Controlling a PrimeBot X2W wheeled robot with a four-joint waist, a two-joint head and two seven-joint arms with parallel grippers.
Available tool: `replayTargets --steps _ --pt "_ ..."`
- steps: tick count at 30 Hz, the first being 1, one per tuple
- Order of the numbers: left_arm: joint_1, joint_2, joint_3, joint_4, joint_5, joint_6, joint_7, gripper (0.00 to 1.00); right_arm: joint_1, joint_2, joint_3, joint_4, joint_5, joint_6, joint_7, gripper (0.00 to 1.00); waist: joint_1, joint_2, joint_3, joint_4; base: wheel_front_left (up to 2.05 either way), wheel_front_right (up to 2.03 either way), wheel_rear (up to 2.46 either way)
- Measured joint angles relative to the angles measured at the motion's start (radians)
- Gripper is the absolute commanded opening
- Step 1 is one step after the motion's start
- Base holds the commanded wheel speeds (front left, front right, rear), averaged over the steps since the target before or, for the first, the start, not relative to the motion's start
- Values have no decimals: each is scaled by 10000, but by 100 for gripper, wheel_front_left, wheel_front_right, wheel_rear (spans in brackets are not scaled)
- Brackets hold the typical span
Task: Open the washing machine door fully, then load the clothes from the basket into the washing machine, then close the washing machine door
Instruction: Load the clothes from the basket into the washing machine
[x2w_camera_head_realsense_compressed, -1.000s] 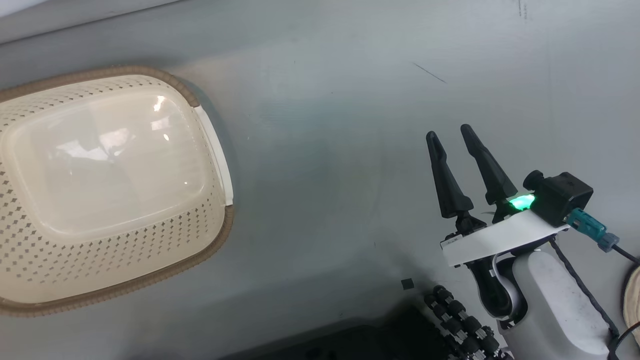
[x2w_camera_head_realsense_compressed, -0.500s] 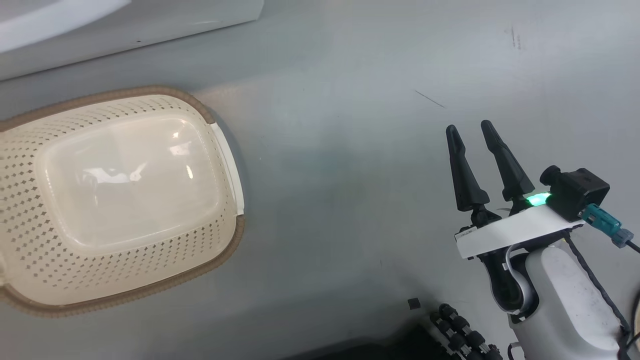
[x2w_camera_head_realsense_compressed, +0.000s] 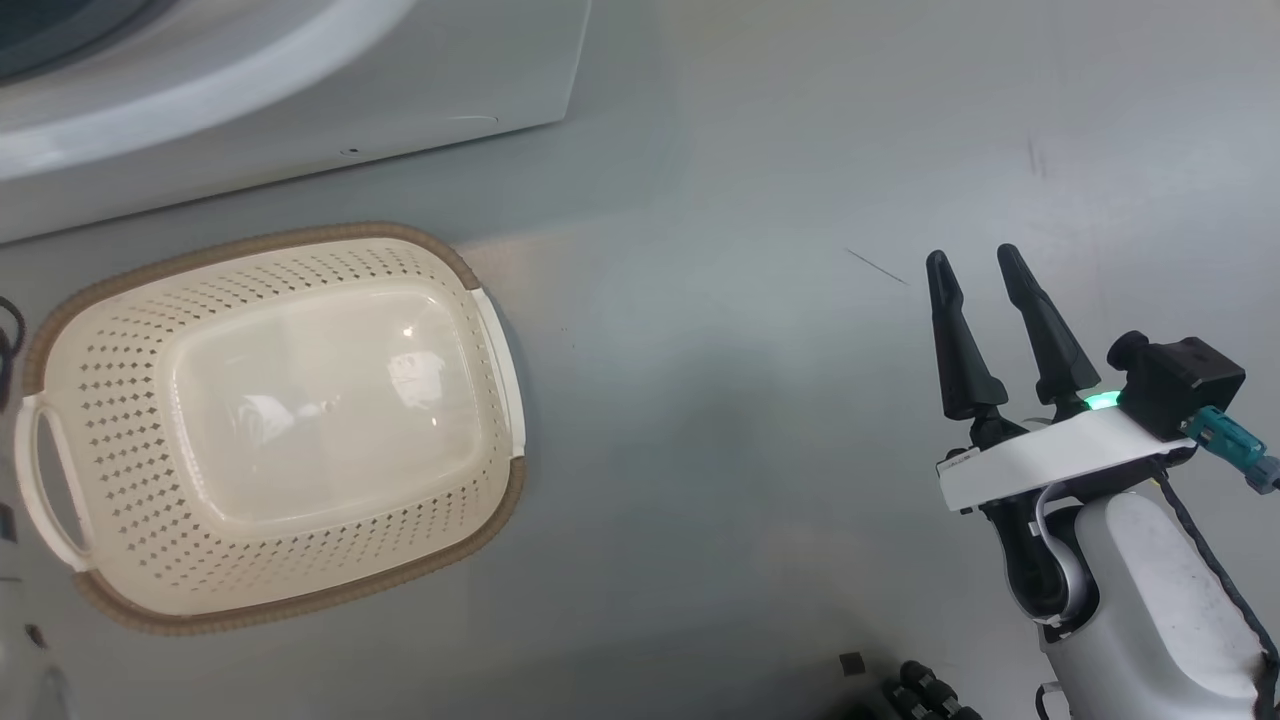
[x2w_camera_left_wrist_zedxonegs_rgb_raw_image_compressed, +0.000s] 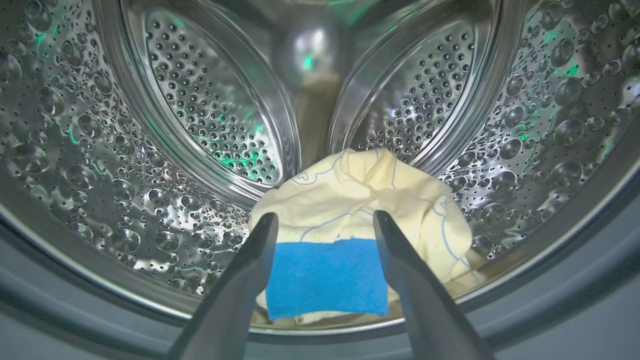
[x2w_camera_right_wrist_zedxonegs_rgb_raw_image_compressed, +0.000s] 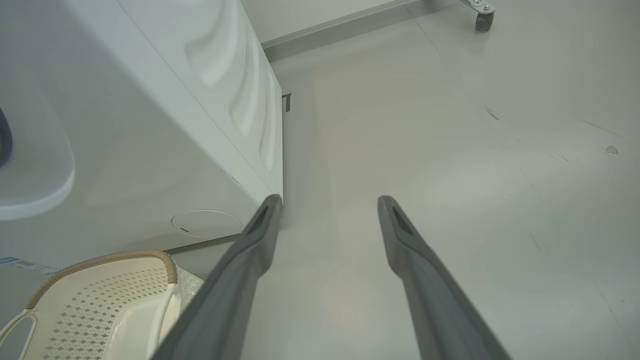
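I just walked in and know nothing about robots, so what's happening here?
A two-armed robot is doing laundry. The basket sits empty on the floor in front of the washing machine. The pale yellow clothes and a blue cloth lie inside the steel drum. The left end effector is open at the drum's mouth, holding nothing, and the right end effector hangs open over the floor. Loading looks done; the machine is not yet shut.
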Motion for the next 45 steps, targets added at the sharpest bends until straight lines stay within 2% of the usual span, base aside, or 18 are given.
replayTargets --steps 5,15,25,45 --pt "921 -180 113 -138 -15 4 -261 100 48 2 -8 82 -96 0 0 100 0 0 -470 126 0 0 0" --pt "2962 -673 226 -508 6 280 -343 100 365 8 -79 284 -244 0 0 100 0 0 -1451 286 0 0 0" --pt "4974 -1369 345 -1766 253 416 -349 100 932 4 -318 428 -362 0 0 100 -1 0 -2734 442 0 0 0" --pt "8964 -2023 616 -3369 876 458 -345 100 2300 23 -349 627 -685 -33 0 100 -1 0 -5303 737 0 0 0"
